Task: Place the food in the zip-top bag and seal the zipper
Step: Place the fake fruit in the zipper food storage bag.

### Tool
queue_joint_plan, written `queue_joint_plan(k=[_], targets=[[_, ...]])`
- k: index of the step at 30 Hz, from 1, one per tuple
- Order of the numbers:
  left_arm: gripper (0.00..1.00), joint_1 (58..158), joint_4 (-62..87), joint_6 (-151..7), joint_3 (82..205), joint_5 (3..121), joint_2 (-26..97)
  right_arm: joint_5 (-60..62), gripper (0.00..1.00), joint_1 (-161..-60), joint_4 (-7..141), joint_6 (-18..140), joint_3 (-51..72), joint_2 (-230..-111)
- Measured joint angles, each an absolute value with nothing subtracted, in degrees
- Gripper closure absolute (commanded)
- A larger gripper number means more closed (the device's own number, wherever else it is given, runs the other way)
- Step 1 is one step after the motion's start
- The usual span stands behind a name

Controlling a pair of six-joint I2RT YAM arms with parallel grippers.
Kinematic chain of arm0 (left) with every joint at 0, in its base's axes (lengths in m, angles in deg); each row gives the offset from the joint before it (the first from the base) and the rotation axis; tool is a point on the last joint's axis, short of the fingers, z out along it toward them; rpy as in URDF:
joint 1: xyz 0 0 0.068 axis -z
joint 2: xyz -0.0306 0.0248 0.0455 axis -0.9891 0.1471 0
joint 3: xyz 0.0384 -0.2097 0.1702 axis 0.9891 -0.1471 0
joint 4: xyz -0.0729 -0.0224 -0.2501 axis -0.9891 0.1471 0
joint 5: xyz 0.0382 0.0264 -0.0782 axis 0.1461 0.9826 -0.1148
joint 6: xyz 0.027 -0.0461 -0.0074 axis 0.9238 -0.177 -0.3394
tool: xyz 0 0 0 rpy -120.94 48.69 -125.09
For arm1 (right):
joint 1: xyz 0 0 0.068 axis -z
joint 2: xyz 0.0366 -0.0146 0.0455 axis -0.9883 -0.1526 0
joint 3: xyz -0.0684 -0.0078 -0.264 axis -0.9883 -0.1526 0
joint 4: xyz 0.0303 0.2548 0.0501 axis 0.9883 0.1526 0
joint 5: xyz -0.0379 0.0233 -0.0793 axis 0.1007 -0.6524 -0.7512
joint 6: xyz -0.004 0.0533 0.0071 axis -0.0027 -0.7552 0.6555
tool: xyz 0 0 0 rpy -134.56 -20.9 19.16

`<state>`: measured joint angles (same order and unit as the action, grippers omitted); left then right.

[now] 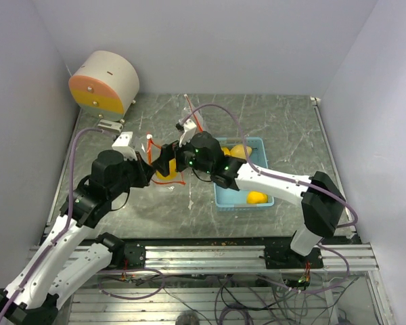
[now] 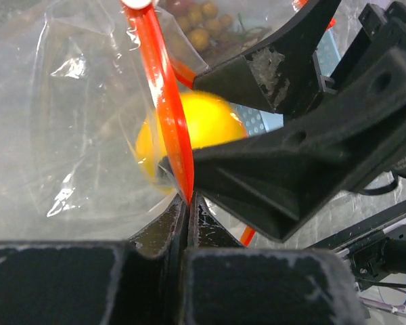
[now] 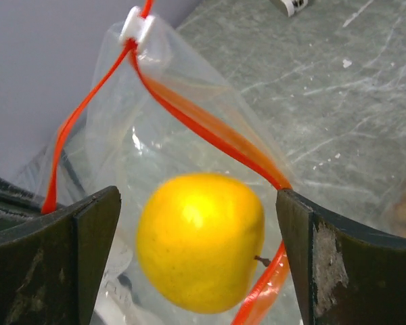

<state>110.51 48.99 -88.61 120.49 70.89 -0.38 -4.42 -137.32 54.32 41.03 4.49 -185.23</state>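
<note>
One clear zip-top bag [image 3: 189,115] with one white slider [image 3: 137,26] and one yellow fruit [image 3: 199,240] inside. One light blue tray [image 1: 237,204] holding two more yellow fruits [image 1: 256,198], perhaps three, since the arm hides part. One cluster of small brown balls [image 2: 204,26]. One cream-and-orange drum [image 1: 103,82].

The fruit [image 3: 199,240] I see is bright yellow; the bag [image 3: 115,142] clear, its zipper [image 3: 216,132] orange-red, slider [image 3: 137,26] white; my right claw [image 3: 196,203] black; table [image 3: 338,81] grey, pale-veined.

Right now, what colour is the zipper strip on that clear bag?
The zipper strip is orange-red, with a white slider; the right wrist view shows it best.
</note>
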Motion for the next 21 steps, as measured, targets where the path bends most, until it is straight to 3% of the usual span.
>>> queue_joint_plan(k=[12, 21], targets=[[0.93, 110.5, 44.5, -89.4, 116.3, 69.7, 4.0, -11.5, 0.0, -138.7, 64.9, 44.4, 2.3, -179.2], [0.93, 110.5, 43.2, -89.4, 116.2, 69.7, 4.3, -29.8, 0.0, -136.1, 73.5, 42.1, 0.4, -169.0]])
